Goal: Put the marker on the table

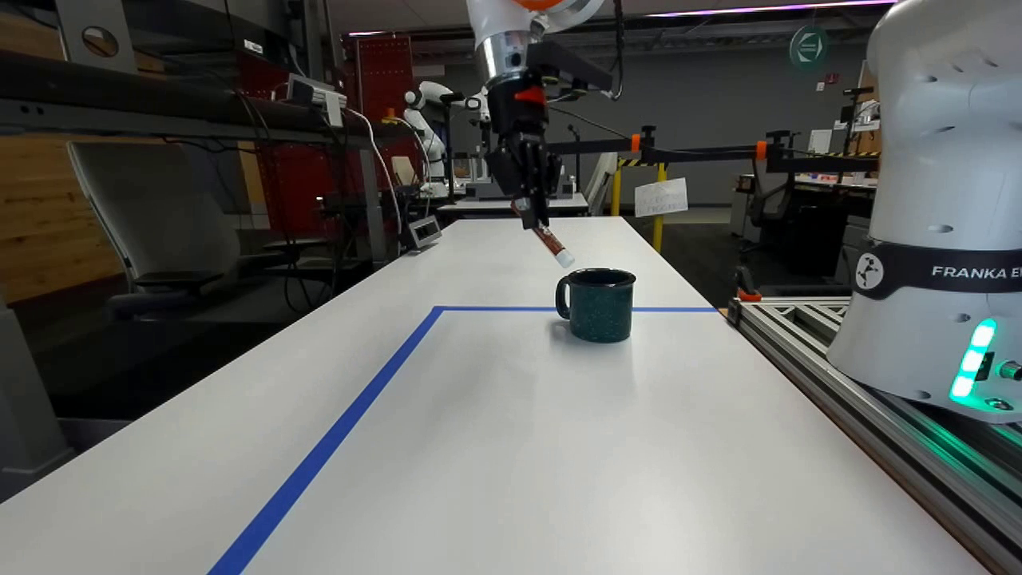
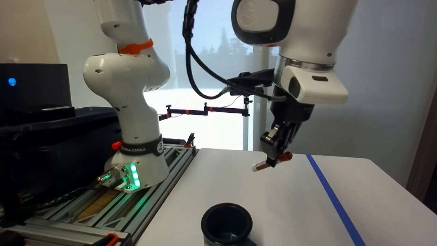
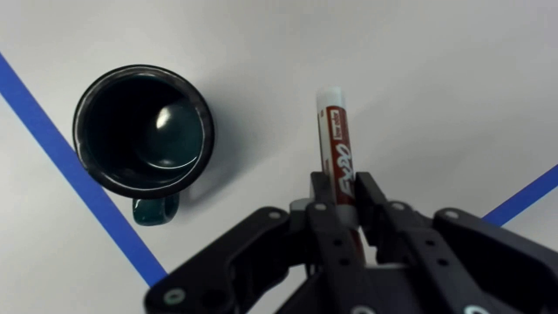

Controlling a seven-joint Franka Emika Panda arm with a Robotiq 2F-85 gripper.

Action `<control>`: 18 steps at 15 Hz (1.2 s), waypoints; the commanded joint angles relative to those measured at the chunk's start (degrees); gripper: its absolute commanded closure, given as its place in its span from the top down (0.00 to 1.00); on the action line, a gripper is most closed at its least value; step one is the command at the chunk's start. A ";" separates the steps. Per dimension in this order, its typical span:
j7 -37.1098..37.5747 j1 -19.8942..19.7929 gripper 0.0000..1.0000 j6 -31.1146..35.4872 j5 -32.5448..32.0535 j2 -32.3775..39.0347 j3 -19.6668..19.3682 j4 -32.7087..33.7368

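The table is the biggest thing here: long, white, flat, marked with blue tape lines, visible in all three views. Grey rail runs along one edge of it. White arm stands on that rail, its base showing a lit green light strip, far end reaching out over the table in both exterior views. Grey chair sits across the table from the base, in an exterior view. Dark panel with a glowing blue logo, left of the arm in an exterior view. Black gripper angles down over the table, clenched on the marker, pinching it from both sides. Dark teal mug stands upright on the table near a tape line; wrist view looks down into it, handle toward the bottom of that view. The marker is smallest: reddish-brown, white at one end, lettering visible in the wrist view. It's held above the table, apart from the mug. Tilted, white end lower in both exterior views.
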 commanded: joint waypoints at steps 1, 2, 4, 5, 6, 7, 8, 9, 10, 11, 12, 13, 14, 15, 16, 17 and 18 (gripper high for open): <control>-0.47 0.20 0.05 -0.40 5.62 7.02 -0.52 3.13; -0.52 0.01 0.05 0.19 6.79 8.58 -0.55 3.40; -1.50 -0.43 0.05 1.33 8.94 11.75 -0.68 3.78; -2.71 -0.77 0.05 1.94 10.36 13.28 -0.67 4.00; -3.30 -0.98 0.05 2.94 11.00 14.78 -0.68 4.13; -4.08 -1.28 0.05 4.01 11.50 16.27 -0.68 4.24; -4.84 -1.60 0.05 5.44 12.03 17.57 -0.59 4.32; -5.65 -1.83 0.05 8.11 12.42 18.69 -0.45 4.06; -6.50 -2.07 0.05 10.75 12.75 19.75 -0.28 3.89; -7.18 -2.31 0.05 13.13 12.98 20.86 -0.07 3.87; -7.68 -2.56 0.05 15.17 12.93 22.08 0.10 3.97; -8.04 -2.75 0.05 17.19 12.69 23.03 0.24 3.93; -8.48 -2.98 0.05 19.18 12.46 23.99 0.45 3.82; -8.73 -3.17 0.05 20.88 12.37 24.61 0.66 3.66; -9.09 -3.37 0.05 22.19 12.31 25.08 0.98 3.58; -9.43 -3.55 0.05 23.53 12.21 25.35 1.30 3.41; -9.87 -3.63 0.05 24.97 11.92 25.31 1.63 3.02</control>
